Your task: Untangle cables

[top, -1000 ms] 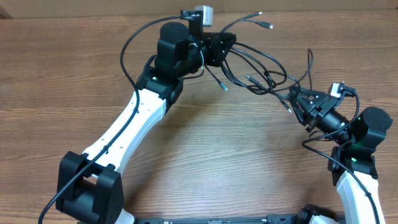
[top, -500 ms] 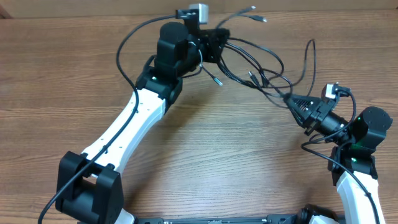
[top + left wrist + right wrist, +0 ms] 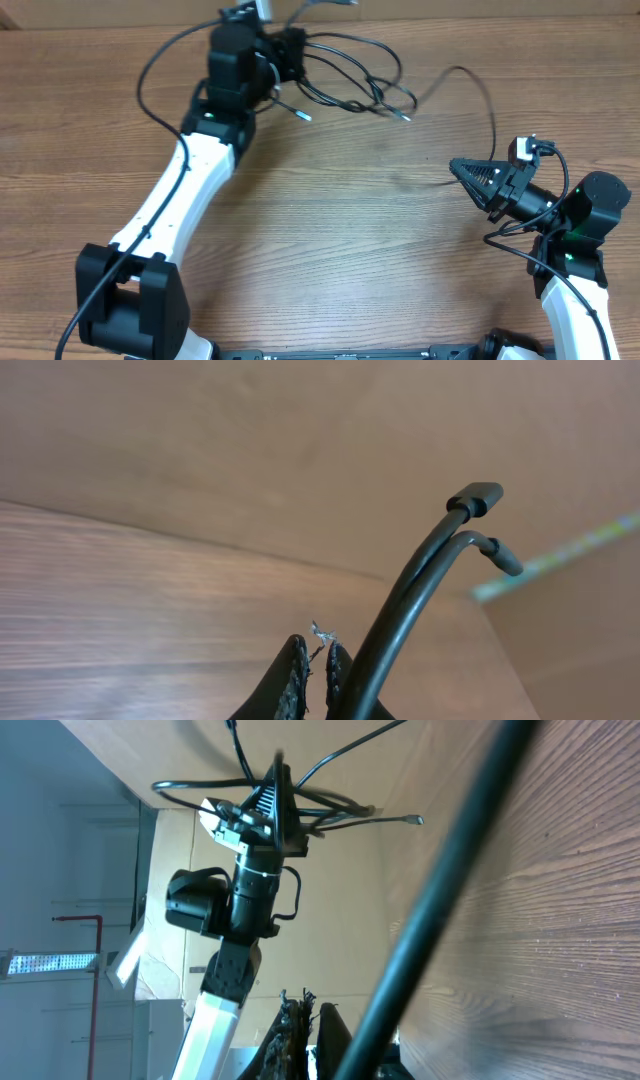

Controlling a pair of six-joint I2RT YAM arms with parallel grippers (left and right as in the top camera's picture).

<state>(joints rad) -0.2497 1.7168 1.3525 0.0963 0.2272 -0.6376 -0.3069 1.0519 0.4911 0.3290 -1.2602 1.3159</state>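
Observation:
The cables (image 3: 352, 88) are thin black cords with small plug ends, bunched at the far side of the wooden table (image 3: 330, 220). My left gripper (image 3: 298, 52) is shut on this bunch at its left end. In the left wrist view, two cords with plug ends (image 3: 425, 575) rise beside the closed jaws (image 3: 312, 645). One long cable (image 3: 482, 88) arcs from the bunch to my right gripper (image 3: 455, 165), whose fingers are shut to a point. In the right wrist view this cable (image 3: 450, 890) runs close beside the closed jaws (image 3: 308, 1005).
The left arm (image 3: 185, 190) stretches diagonally across the table's left half. A brown wall (image 3: 500, 12) runs along the far edge, just behind the left gripper. The right arm's own thicker cable (image 3: 515, 240) loops by its base.
My left gripper has moved left and toward the far edge, taking the bunch with it. My right gripper has stayed nearly in place, and one long cable now spans the gap.

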